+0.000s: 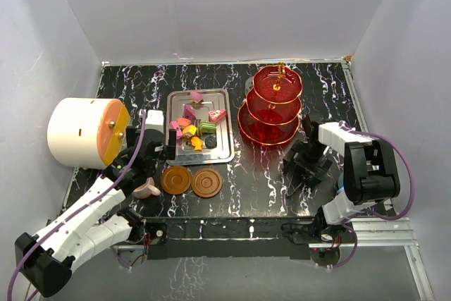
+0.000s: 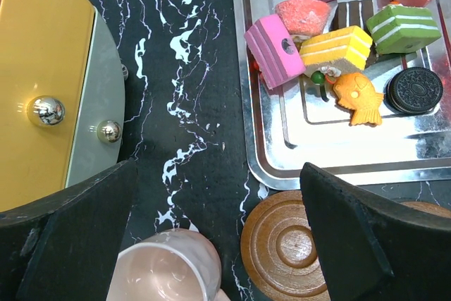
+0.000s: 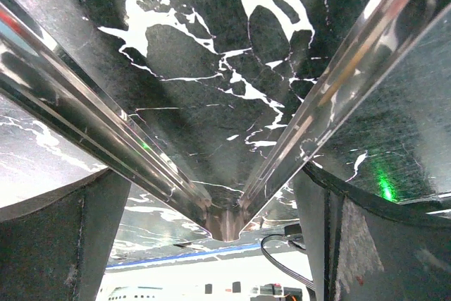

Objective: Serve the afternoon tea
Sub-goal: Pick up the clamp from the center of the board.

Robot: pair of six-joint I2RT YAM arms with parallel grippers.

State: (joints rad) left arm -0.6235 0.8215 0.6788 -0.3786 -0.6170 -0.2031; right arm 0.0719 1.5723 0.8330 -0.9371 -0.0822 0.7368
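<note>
Several small colourful sweets (image 1: 192, 126) lie on the silver tray, also in the left wrist view (image 2: 331, 44). The red three-tier stand (image 1: 271, 107) with a gold stem stands right of the tray. Two brown saucers (image 1: 176, 180) (image 1: 206, 183) sit side by side in front of the tray; one shows in the left wrist view (image 2: 282, 248). The pink cup (image 1: 146, 188) (image 2: 165, 269) stands left of them. My left gripper (image 1: 150, 147) (image 2: 218, 174) is open and empty above the cup and the saucer. My right gripper (image 1: 304, 167) (image 3: 211, 195) is open and empty over the table. I cannot make out the blue cup.
The flat silver tray (image 1: 224, 151) (image 2: 282, 160) lies mid-table. The big white drum (image 1: 77, 132) with an orange face (image 2: 42, 82) stands at far left, close to my left gripper. White walls enclose the black marble table (image 1: 254, 188). Shiny metal tongs (image 3: 84, 125) fill the right wrist view.
</note>
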